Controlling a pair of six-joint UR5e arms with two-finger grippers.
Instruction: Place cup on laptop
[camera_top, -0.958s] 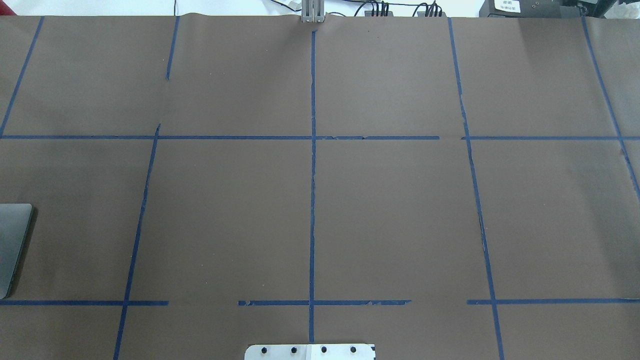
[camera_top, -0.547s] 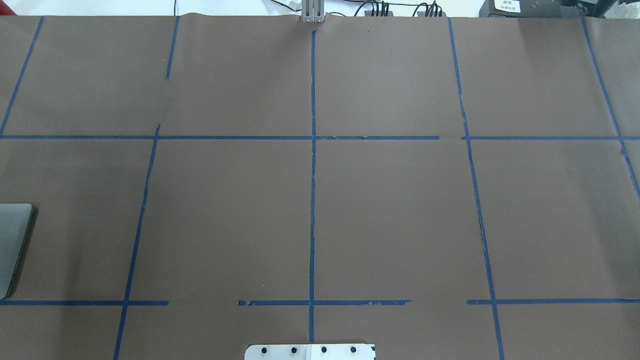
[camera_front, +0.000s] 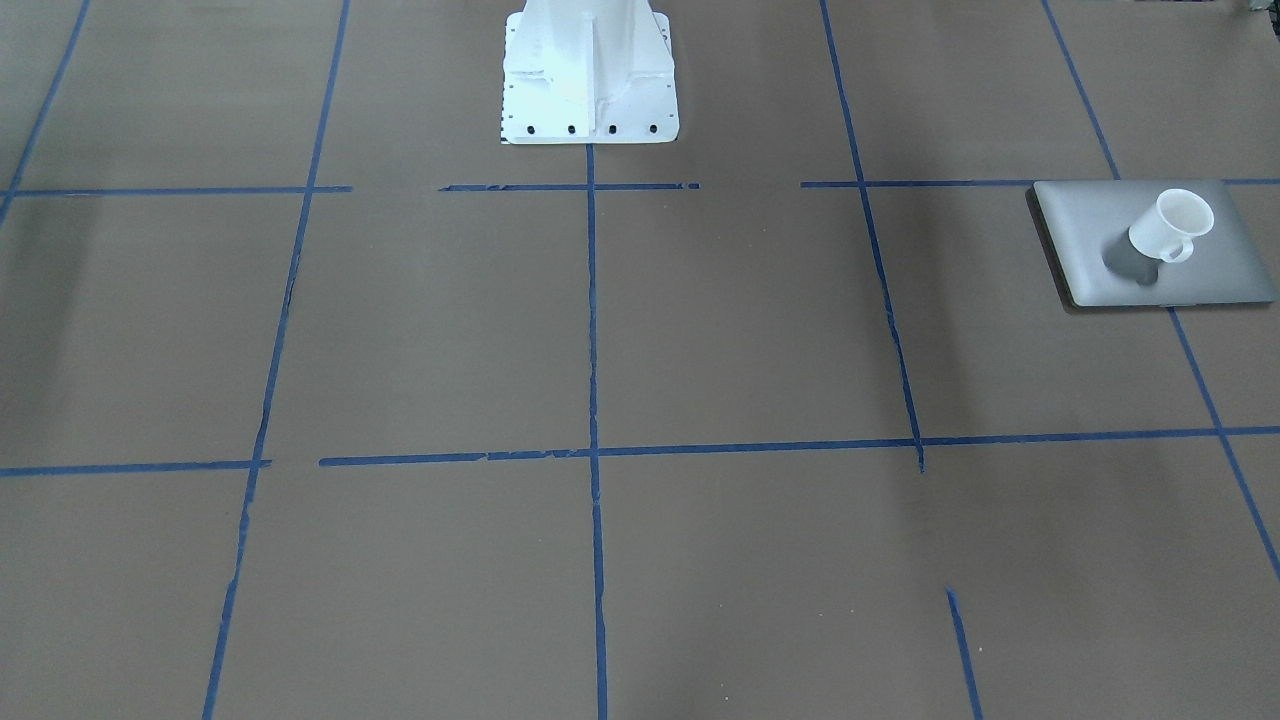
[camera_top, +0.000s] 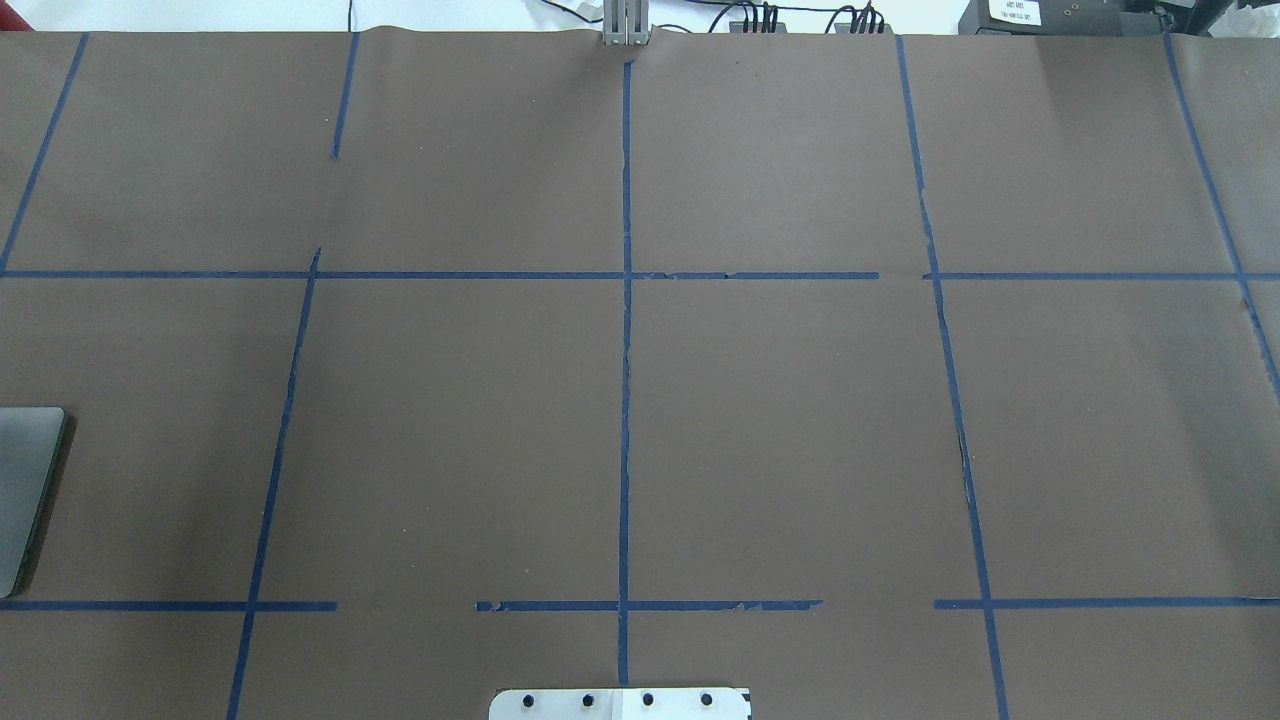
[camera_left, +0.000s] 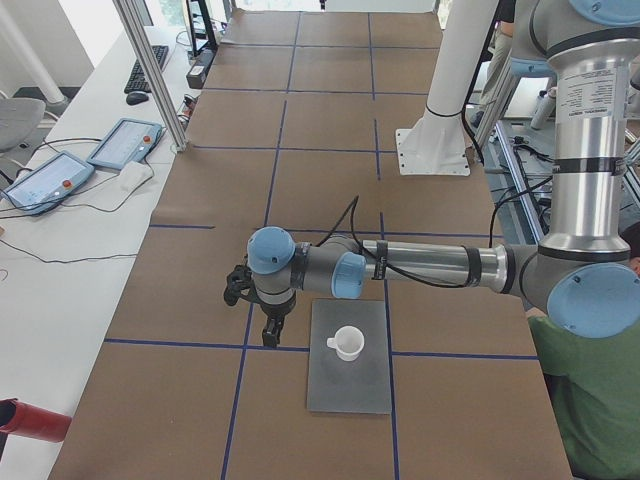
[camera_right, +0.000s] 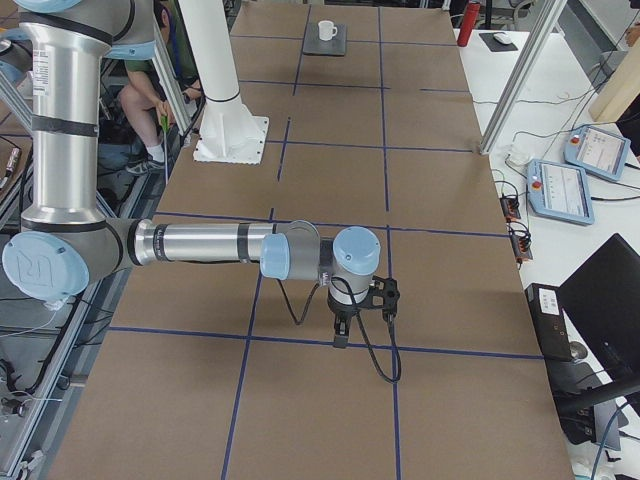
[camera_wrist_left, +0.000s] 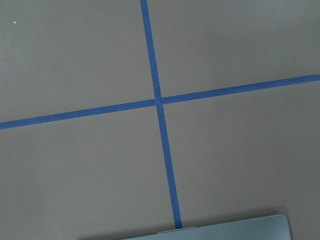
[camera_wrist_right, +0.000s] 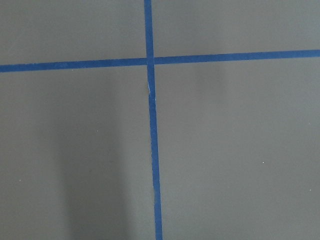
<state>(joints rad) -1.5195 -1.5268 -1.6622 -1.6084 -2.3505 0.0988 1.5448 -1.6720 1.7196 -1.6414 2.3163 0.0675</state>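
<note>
The cup (camera_front: 1170, 225) stands upright on the laptop (camera_front: 1095, 235), about in the middle of the closed lid, with its handle toward the operators' side. Nothing touches the cup. The laptop lies flat on the brown table (camera_front: 750, 320) at the robot's left end, over one of the blue tape lines (camera_front: 592, 330).

The left gripper (camera_left: 271, 335) points down just beside the laptop's far corner, apart from the cup. It shows only in the side view, small and dark, so I cannot tell how far its fingers are apart; it seems to hold nothing. The right gripper (camera_right: 341, 335) points down over the table well apart from the laptop, and its opening also I cannot tell.

The left forearm (camera_left: 430, 265) stretches low over the table just beyond the laptop. A white column base (camera_front: 588, 90) stands at the table's edge, midway along its length. Two teach pendants (camera_left: 125, 143) lie on the bench beside it.
</note>
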